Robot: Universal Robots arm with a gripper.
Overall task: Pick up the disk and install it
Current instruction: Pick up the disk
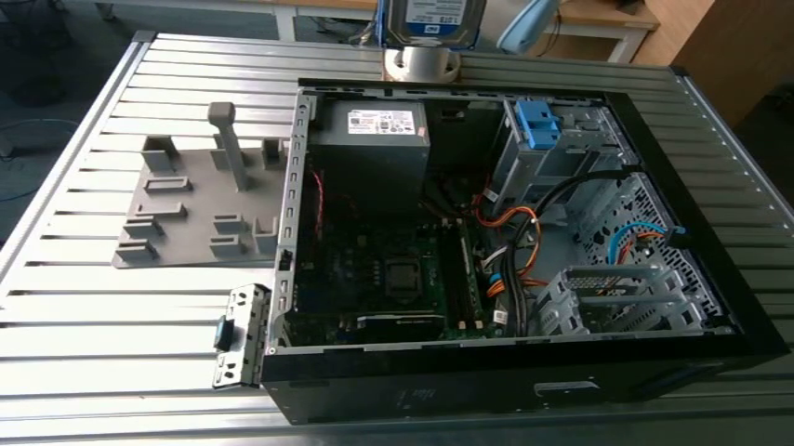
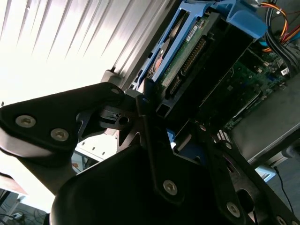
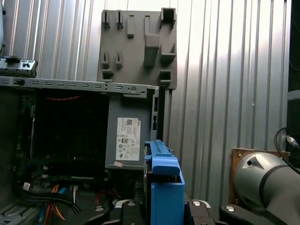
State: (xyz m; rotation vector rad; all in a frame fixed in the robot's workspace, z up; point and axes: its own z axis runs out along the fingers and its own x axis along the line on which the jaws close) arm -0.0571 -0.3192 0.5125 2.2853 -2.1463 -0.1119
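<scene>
Second wrist view, claw [image 2: 161, 117] clenched on the disk [image 2: 187, 51], held above computer case [image 1: 410, 395] rim.

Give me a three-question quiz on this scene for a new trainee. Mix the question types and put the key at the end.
1. Multiple choice: the gripper is shut on A) a loose cable, B) the disk in its blue caddy, C) nothing.
2. Fill in: the bracket with no drive, standing in the computer case, is coloured ___.
3. True or false: the disk already sits inside the computer case.
Key: 1 B; 2 silver-grey; 3 false, since in the exterior view the disk is held outside the case.
</scene>
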